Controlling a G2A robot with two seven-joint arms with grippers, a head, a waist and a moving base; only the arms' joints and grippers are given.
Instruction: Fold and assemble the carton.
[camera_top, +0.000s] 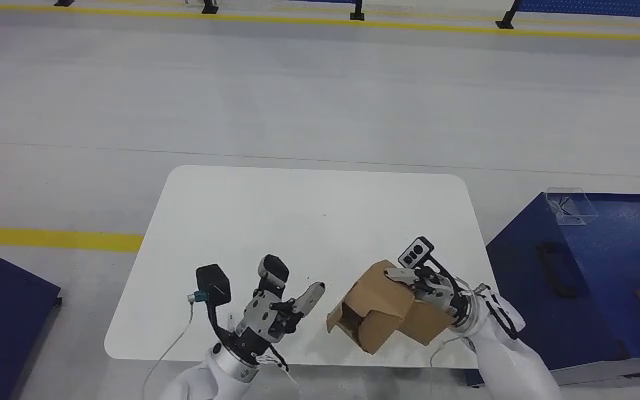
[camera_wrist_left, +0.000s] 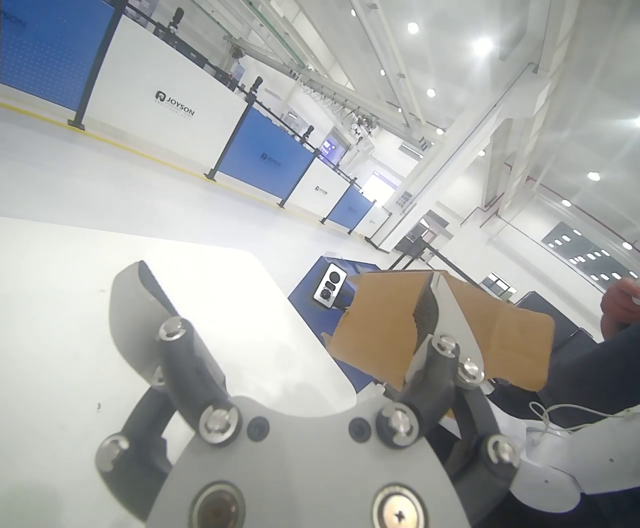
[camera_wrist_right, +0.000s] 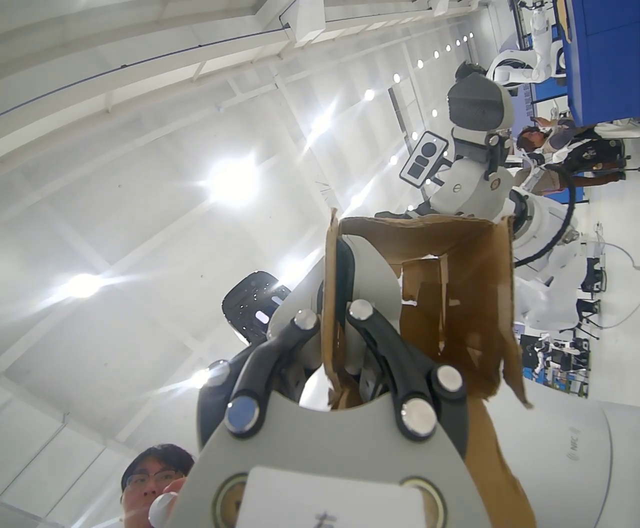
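A brown carton (camera_top: 378, 308) is held tilted over the table's front right part, with its open end turned toward my left gripper. My right gripper (camera_top: 418, 287) is shut on one carton wall. In the right wrist view the cardboard wall (camera_wrist_right: 330, 300) is pinched between the fingers of the right gripper (camera_wrist_right: 320, 290), and the carton's hollow inside (camera_wrist_right: 465, 280) shows an inner flap. My left gripper (camera_top: 293, 283) stands open just left of the carton with nothing in it. In the left wrist view the left gripper (camera_wrist_left: 285, 280) is spread wide, and the carton (camera_wrist_left: 375, 325) lies behind one finger (camera_wrist_left: 445, 320).
The white table (camera_top: 300, 210) has bare surface across its back and left. A blue cabinet (camera_top: 570, 270) stands close to the table's right edge, with a clear box (camera_top: 570, 205) on top. Another blue object (camera_top: 20, 300) sits off the left side.
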